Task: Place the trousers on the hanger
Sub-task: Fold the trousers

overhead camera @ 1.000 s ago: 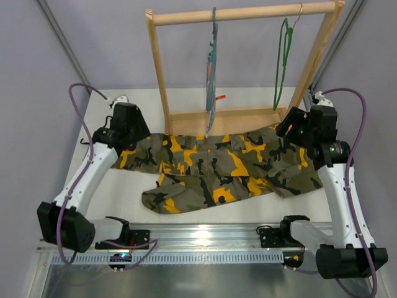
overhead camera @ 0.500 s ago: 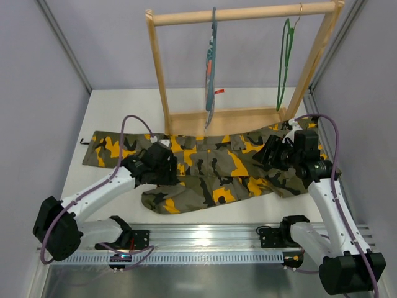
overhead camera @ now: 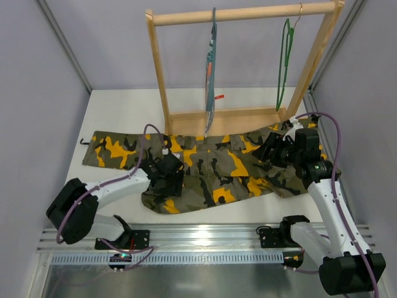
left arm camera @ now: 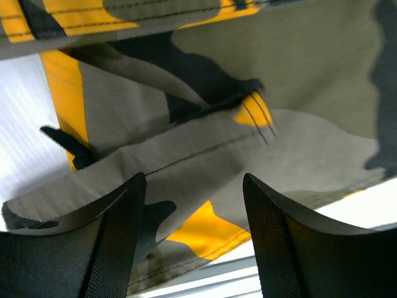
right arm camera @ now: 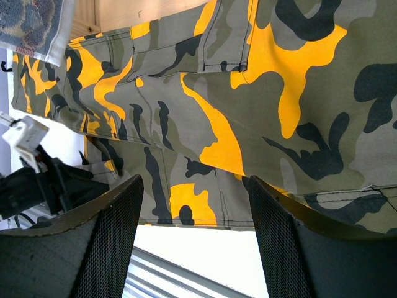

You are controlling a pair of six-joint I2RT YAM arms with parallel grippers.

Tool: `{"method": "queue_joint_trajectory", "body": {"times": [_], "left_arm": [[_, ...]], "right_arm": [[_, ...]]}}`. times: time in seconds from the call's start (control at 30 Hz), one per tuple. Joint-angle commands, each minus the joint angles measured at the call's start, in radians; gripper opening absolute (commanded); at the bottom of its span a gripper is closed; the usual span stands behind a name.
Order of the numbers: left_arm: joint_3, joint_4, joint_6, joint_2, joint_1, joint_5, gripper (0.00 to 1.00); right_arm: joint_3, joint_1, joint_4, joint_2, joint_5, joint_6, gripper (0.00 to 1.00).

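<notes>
Left gripper (overhead camera: pixel 169 179) had slid toward lower centre, jaws wide, empty, over olive, black and orange-yellow camouflage trousers (overhead camera: pixel 236 164) lying mid-frame; right gripper (right arm camera: pixel 193 186) likewise agape, masking their right end. Green wire hanger (overhead camera: pixel 284 62) hung upper right.

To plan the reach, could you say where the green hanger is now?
Top view: the green hanger hangs at the wooden rack's right end, beyond the trousers.

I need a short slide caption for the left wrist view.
Open left gripper poised close over the camouflage trousers.
</notes>
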Motion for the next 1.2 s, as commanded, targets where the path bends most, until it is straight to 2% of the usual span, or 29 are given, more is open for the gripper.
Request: {"method": "queue_joint_trajectory", "body": {"times": [0.0,0.1,0.13,0.23,0.3,0.4,0.43,0.53,0.7,0.73,0.77,0.8,0.83,0.93,1.17], "left_arm": [[-0.017,0.063,-0.003,0.044,-0.010,-0.037,0.63],[0.009,0.022,-0.034,0.066,-0.023,-0.075,0.35],[0.021,-0.033,-0.065,0.061,-0.024,-0.118,0.20],[0.081,-0.153,-0.134,-0.004,-0.024,-0.196,0.04],[0.110,-0.195,-0.160,-0.069,-0.024,-0.215,0.00],[0.156,-0.270,-0.220,-0.147,-0.024,-0.235,0.00],[0.170,-0.284,-0.233,-0.165,-0.024,-0.235,0.00],[0.181,-0.324,-0.296,-0.248,-0.020,-0.237,0.00],[0.161,-0.347,-0.330,-0.340,0.031,-0.246,0.00],[0.144,-0.310,-0.274,-0.345,0.031,-0.212,0.01],[0.144,-0.289,-0.237,-0.338,0.031,-0.183,0.06],[0.127,-0.275,-0.211,-0.331,0.031,-0.157,0.16],[0.117,-0.258,-0.186,-0.327,0.029,-0.145,0.34],[0.066,-0.201,-0.139,-0.287,0.029,-0.106,0.57],[0.050,-0.129,-0.048,-0.075,0.020,0.000,0.60]], "right_arm": [[0.032,0.006,0.028,-0.030,-0.001,0.004,0.71],[0.046,0.006,-0.002,-0.044,0.025,-0.001,0.71],[0.055,0.006,-0.007,-0.055,0.035,-0.001,0.71],[0.064,0.006,-0.036,-0.082,0.103,0.030,0.71],[0.069,0.006,-0.079,-0.089,0.213,0.086,0.71],[0.069,0.007,-0.149,-0.092,0.335,0.198,0.71],[0.073,0.006,-0.174,-0.092,0.461,0.238,0.71],[0.074,0.003,-0.190,-0.086,0.574,0.298,0.71],[0.145,-0.008,-0.269,0.041,0.644,0.343,0.71],[0.164,-0.008,-0.269,0.046,0.613,0.338,0.71],[0.164,-0.007,-0.266,0.045,0.595,0.337,0.71],[0.161,-0.008,-0.248,0.036,0.581,0.335,0.71],[0.147,-0.008,-0.240,0.010,0.569,0.337,0.71],[0.114,-0.008,-0.202,-0.043,0.556,0.343,0.71],[0.116,-0.008,-0.194,-0.050,0.526,0.311,0.71]]}}
